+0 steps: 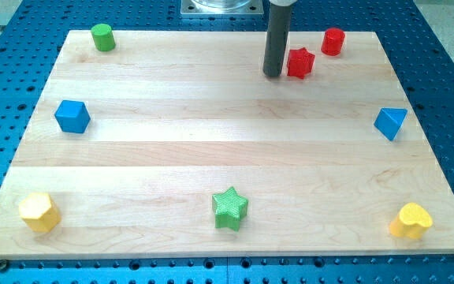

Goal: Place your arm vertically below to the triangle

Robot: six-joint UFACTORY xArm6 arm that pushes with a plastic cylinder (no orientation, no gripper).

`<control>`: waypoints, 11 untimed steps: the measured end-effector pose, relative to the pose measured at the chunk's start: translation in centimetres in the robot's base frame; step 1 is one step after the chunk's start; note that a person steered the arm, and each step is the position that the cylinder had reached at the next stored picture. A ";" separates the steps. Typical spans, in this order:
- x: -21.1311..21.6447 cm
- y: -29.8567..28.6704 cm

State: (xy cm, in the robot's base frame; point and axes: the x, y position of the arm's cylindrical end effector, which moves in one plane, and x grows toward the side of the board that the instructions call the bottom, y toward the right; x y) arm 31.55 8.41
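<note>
The blue triangle block (390, 123) lies near the board's right edge, about mid-height. My tip (273, 75) is at the view's top centre, far to the left of and above the triangle. It stands just left of the red star block (300, 62), close to it or touching it. The dark rod rises straight up out of the view.
A red cylinder (333, 41) sits top right, a green cylinder (102, 37) top left, a blue cube (72, 117) at the left, a yellow hexagon block (39, 211) bottom left, a green star (229, 208) bottom centre, a yellow heart block (411, 222) bottom right. The wooden board (211, 150) lies on a blue perforated table.
</note>
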 end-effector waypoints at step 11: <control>21.1 13.4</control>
